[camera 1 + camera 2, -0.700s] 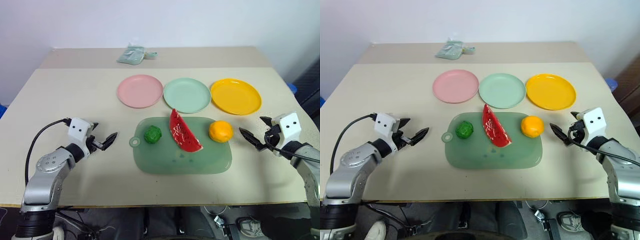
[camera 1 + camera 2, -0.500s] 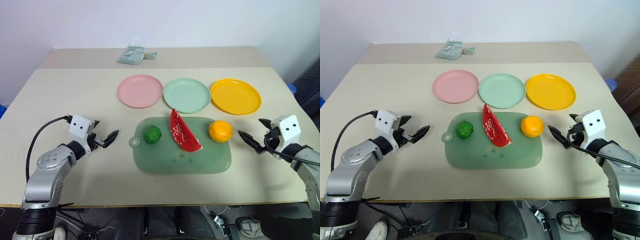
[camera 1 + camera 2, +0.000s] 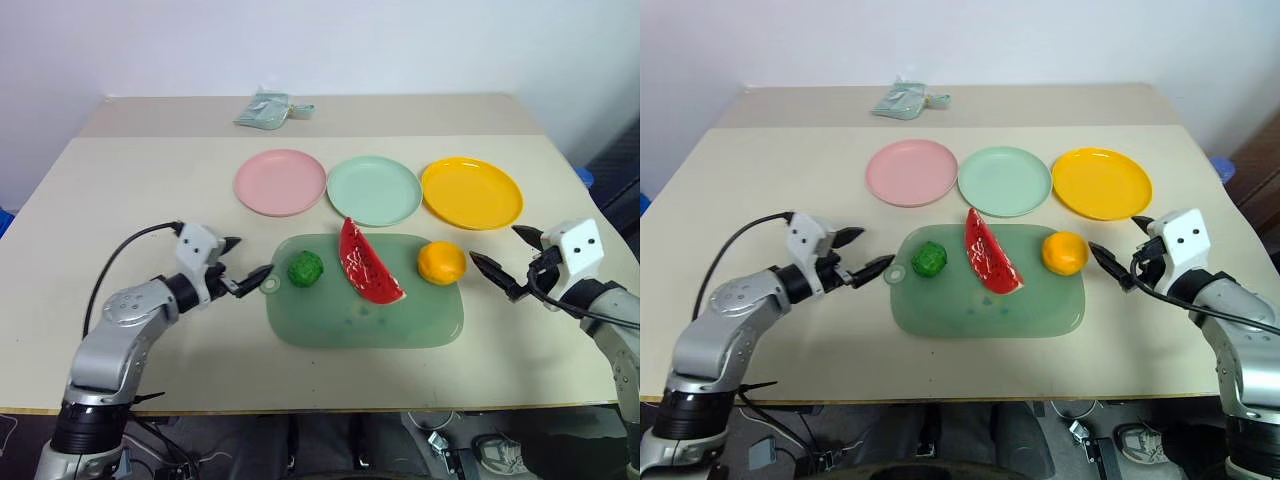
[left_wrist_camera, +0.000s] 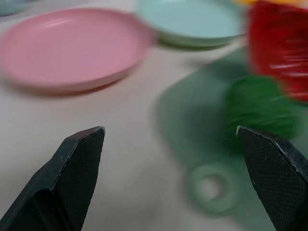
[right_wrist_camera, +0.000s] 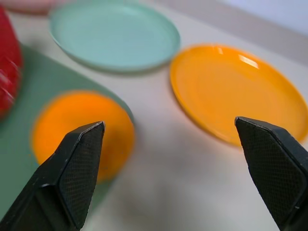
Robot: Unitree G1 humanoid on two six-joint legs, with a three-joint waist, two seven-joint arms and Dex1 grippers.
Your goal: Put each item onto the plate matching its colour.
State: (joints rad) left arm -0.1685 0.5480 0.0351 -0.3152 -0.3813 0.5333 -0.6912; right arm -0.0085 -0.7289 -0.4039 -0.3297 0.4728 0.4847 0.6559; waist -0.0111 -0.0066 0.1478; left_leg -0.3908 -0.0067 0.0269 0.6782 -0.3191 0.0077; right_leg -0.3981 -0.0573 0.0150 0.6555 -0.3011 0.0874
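Note:
A bumpy dark green ball, a red watermelon wedge and a round orange fruit lie in a row on a green board. Behind them stand a pink plate, a mint green plate and a yellow-orange plate, all bare. My left gripper is open just left of the board's ring handle, pointing at the green ball. Open as well, my right gripper hovers just right of the orange fruit, touching nothing.
A folded pale green cloth lies at the table's far edge, behind the plates. Bare tabletop stretches left of the pink plate and along the front edge below the board.
My left gripper has moved right, from well left of the board to its ring handle. The right gripper has barely shifted. The items and plates lie as before.

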